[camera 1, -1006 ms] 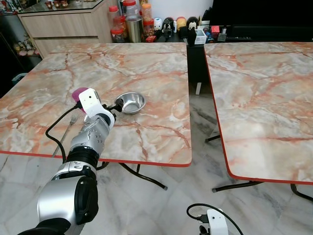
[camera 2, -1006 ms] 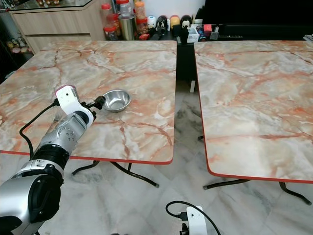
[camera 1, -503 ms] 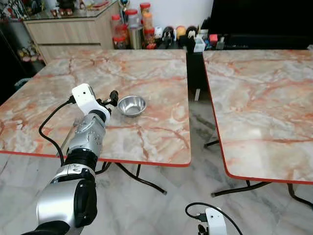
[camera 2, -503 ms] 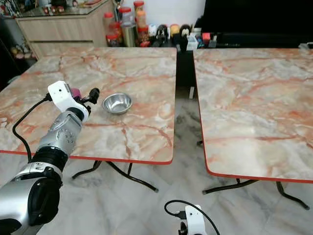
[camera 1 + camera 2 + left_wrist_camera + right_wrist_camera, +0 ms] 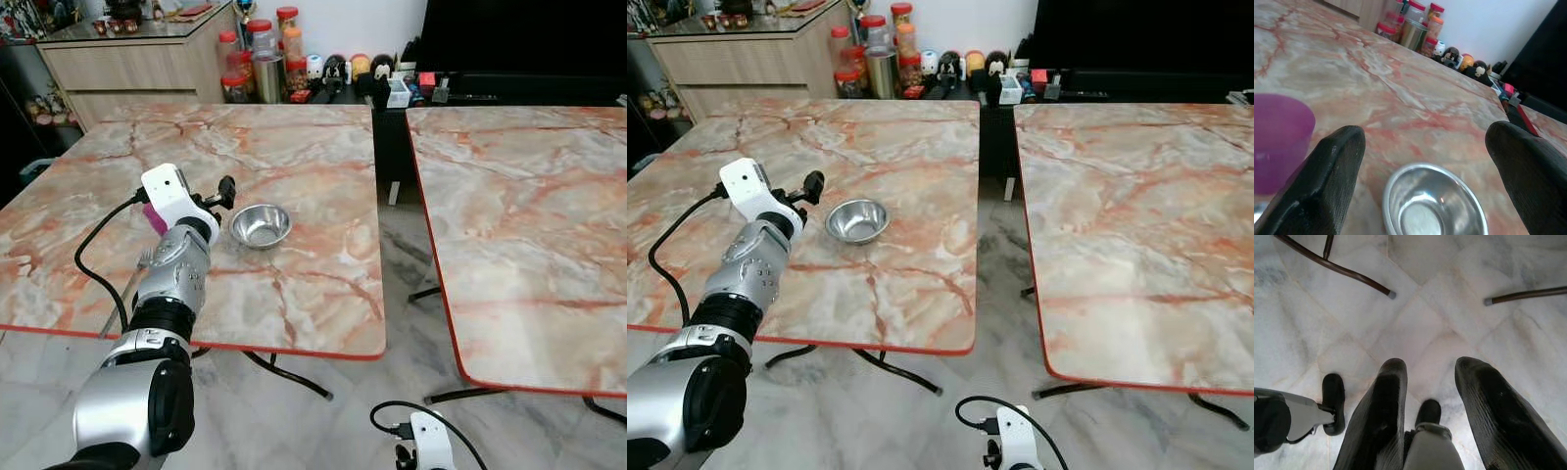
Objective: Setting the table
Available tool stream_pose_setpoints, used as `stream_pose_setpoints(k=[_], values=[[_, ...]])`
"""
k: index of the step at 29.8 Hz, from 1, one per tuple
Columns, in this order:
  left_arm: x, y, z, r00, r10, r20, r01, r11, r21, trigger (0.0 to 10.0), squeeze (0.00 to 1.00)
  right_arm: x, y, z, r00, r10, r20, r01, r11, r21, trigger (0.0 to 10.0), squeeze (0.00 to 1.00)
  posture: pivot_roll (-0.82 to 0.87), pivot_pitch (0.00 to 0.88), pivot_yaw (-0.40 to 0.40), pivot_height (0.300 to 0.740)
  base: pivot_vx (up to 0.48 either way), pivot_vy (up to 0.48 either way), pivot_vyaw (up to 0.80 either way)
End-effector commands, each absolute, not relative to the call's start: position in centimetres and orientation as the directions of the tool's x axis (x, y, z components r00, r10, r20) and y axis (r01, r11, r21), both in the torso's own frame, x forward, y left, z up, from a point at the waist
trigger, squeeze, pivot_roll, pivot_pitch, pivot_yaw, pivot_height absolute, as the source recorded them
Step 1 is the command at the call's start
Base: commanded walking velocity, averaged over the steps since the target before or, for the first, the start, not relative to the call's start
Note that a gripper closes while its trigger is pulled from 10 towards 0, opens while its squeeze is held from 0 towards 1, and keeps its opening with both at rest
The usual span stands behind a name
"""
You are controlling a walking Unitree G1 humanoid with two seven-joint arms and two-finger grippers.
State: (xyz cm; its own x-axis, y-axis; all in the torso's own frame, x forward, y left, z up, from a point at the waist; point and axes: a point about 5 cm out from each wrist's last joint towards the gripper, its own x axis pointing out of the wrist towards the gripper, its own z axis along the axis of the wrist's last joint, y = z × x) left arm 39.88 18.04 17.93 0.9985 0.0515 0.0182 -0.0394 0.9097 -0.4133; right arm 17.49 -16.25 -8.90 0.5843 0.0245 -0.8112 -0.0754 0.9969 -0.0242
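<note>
We have the left gripper [image 5: 1425, 161] spread wide and empty over the counter [image 5: 313, 147], steel bowl [image 5: 260, 225] just ahead of it, purple cup [image 5: 1278, 142] beside it, fork [image 5: 132, 279] behind. Right gripper [image 5: 1432, 416] hangs part-open near the floor. Setting looks barely begun, one place half laid

The left arm covers most of the purple cup [image 5: 153, 217] and part of the fork [image 5: 127, 287] on the table.
</note>
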Motion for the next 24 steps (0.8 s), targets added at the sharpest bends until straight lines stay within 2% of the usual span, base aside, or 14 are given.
stream_pose_setpoints(k=[1,20,24], values=[[39.94,18.41,18.57,0.997,0.058,0.048,-0.035,0.919,-0.392,10.0,0.00,17.49,-16.08,-8.93,0.579,0.029,-0.815,-0.066,0.998,-0.011,10.0,0.00,0.00,0.000,0.047,0.719,0.356,0.000,0.00],[39.95,18.52,18.90,0.996,0.058,0.064,-0.029,0.922,-0.386,10.0,0.00,17.37,-15.98,-9.00,0.574,0.037,-0.818,-0.076,0.997,-0.008,10.0,0.00,0.00,0.000,0.044,0.719,0.359,0.000,0.00],[39.90,18.28,19.20,0.996,0.042,0.074,-0.011,0.926,-0.376,10.0,0.00,17.23,-15.84,-9.06,0.570,0.042,-0.820,-0.079,0.997,-0.004,10.0,0.00,0.01,0.000,0.044,0.719,0.000,0.000,0.00]])
